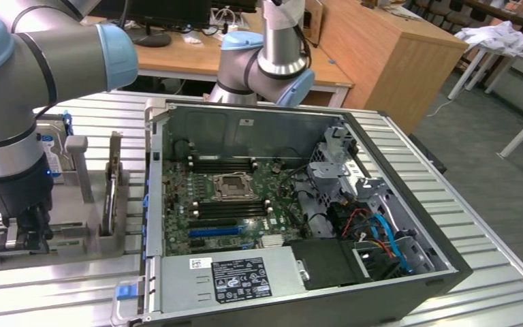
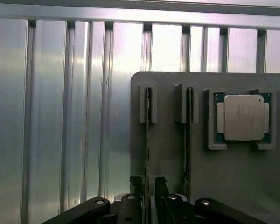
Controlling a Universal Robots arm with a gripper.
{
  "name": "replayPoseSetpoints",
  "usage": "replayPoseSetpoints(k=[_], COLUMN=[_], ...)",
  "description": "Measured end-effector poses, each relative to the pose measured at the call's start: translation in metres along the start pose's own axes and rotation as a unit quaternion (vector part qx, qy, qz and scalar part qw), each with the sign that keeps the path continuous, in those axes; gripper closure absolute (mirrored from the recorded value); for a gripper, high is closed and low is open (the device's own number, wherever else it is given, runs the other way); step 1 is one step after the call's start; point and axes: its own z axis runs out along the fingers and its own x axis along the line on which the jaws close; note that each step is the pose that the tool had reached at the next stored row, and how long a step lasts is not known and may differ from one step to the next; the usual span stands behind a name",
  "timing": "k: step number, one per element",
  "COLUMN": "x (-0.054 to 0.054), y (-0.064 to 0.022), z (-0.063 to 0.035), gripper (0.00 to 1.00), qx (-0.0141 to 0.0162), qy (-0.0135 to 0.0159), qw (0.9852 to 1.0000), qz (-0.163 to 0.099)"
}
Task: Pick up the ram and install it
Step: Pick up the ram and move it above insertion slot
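Broadly, the ribbed metal table (image 1: 62, 300) is spreading beneath the gripper (image 1: 27, 235), carrying the open computer case (image 1: 225, 126) off to its side. Directly under the gripper the grey tray (image 2: 168, 163) is holding a square processor (image 2: 243, 117), lying farthest from the fingers (image 2: 136, 184), a second stick (image 2: 189, 135) and the ram (image 2: 148, 135), sitting on edge in its slot. The fingers are standing open, straddling the ram without clamping it.

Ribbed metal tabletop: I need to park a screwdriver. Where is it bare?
Bare ribbed metal tabletop lies on the exterior view's right of the open black computer case, and in front of the grey parts holder. Crowded: the holder itself, under the gripper.
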Motion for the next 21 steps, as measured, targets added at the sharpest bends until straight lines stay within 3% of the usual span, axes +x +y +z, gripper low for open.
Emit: replayPoseSetpoints(k=[1,21], x=[0.0000,0.0000], y=[0.0000,-0.0009], z=[0.0000,0.0019], gripper=[0.77,0.77], qx=[0.0000,-0.0003], qy=[0.0000,0.0000], qw=[1.0000,1.0000], qz=[0.000,0.000])
